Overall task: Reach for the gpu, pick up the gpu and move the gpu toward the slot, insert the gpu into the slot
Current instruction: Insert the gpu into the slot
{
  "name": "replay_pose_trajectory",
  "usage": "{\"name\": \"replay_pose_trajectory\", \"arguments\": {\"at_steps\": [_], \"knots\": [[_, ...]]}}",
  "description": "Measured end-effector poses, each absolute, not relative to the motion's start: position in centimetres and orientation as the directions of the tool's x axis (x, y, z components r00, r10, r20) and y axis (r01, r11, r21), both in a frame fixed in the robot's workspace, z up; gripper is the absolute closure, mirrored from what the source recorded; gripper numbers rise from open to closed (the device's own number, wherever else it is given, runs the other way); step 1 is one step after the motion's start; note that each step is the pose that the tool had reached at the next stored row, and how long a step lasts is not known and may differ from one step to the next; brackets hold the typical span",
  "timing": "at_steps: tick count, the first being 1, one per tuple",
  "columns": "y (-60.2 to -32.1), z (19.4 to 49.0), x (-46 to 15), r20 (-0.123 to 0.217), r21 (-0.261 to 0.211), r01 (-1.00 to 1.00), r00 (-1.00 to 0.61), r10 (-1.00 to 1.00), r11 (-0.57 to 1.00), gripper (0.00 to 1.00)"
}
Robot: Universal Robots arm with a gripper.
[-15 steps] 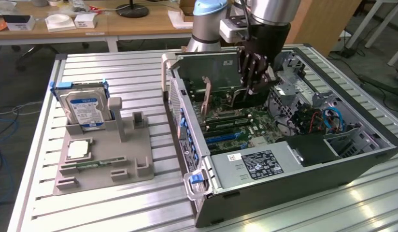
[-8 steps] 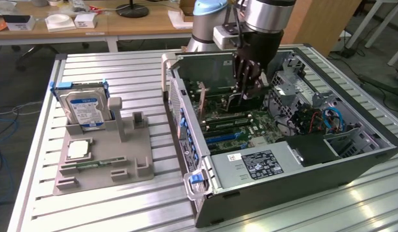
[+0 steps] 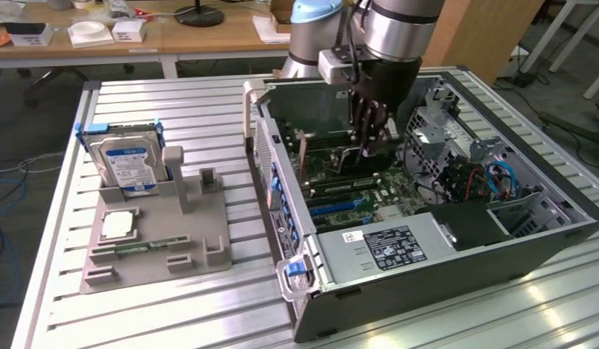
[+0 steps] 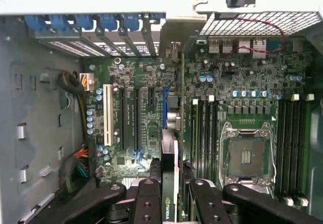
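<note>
The gpu (image 4: 170, 148) stands edge-on between the fingers of the gripper (image 4: 170, 196), pinched there, directly over the blue slot (image 4: 165, 108) on the motherboard (image 4: 146, 133) inside the open computer case (image 3: 532, 251). In the wrist view only its thin top edge and a green logo label show; its lower edge and metal bracket blend with the slot and rear panel, so how deep it sits cannot be made out. In the exterior view the gripper (image 3: 372, 138) and the arm (image 3: 397, 29) cover most of the card, leaving a pale sliver beside the fingers.

Near the slot lie a white expansion slot (image 4: 107, 115), black memory slots (image 4: 202, 133) and the empty processor socket (image 4: 247, 156). Blue latches (image 4: 75, 23) line the case's rear wall.

Well apart, on the exterior view's left, a grey fixture (image 3: 159, 240) on the table (image 3: 183, 313) holds an upright hard drive (image 3: 128, 166), a processor chip (image 3: 118, 225) and a green memory stick (image 3: 145, 249).
</note>
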State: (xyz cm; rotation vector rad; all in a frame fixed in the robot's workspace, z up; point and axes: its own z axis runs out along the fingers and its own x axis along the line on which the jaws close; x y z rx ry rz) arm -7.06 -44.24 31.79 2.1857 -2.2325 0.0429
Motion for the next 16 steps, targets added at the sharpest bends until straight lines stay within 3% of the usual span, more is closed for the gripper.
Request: {"name": "replay_pose_trajectory", "arguments": {"at_steps": [16], "knots": [[-45.2,29.2,-7.2,0.031,-0.007,-1.0,-0.017,-0.999,0.017,0.74]]}}
